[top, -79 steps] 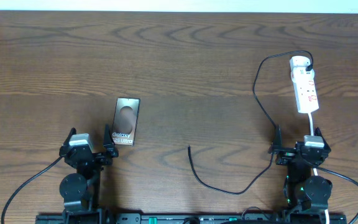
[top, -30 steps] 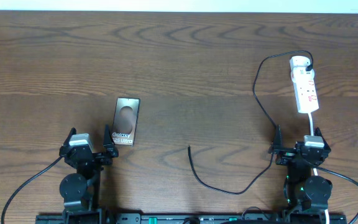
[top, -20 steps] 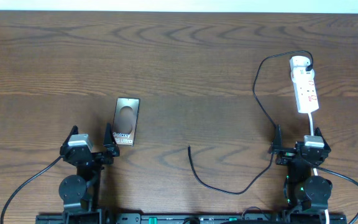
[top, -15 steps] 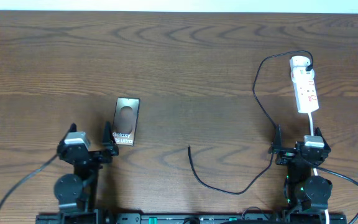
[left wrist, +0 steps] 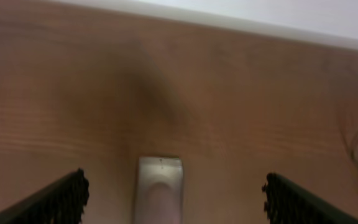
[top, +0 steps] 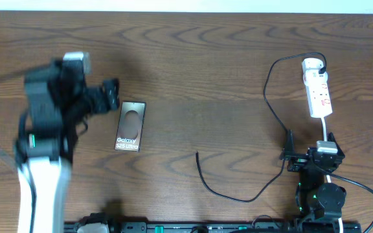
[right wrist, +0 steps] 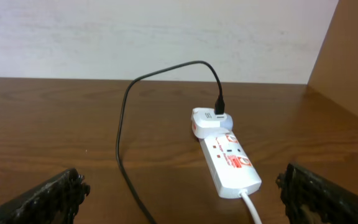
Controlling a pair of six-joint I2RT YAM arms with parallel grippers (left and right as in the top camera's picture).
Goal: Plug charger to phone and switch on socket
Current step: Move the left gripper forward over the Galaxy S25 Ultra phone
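Left tool [top: 109,97] is sitting over the bench [top: 206,65], just up-left of the phone [top: 129,125]. The overhead view is smearing the whole left arm with blur, so its fingers are hard to make out there. In the left wrist view the jaws are standing wide apart and gripping nothing. That view is soft, and the bottom edge is cutting off the phone's lower part.

Right tool [top: 309,145] is parked at the near edge with its jaws fully spread and not gripping anything.

Charger [top: 199,165] is lying loose on the bench, with its free tip resting mid-bench, well apart from the phone. Its far end is going into a white adapter [top: 312,65] plugged into the socket [top: 319,94] at far right. Switch positions are too small to read. The socket's white cord [right wrist: 250,208] is running out of frame, hidden under the right arm from overhead.
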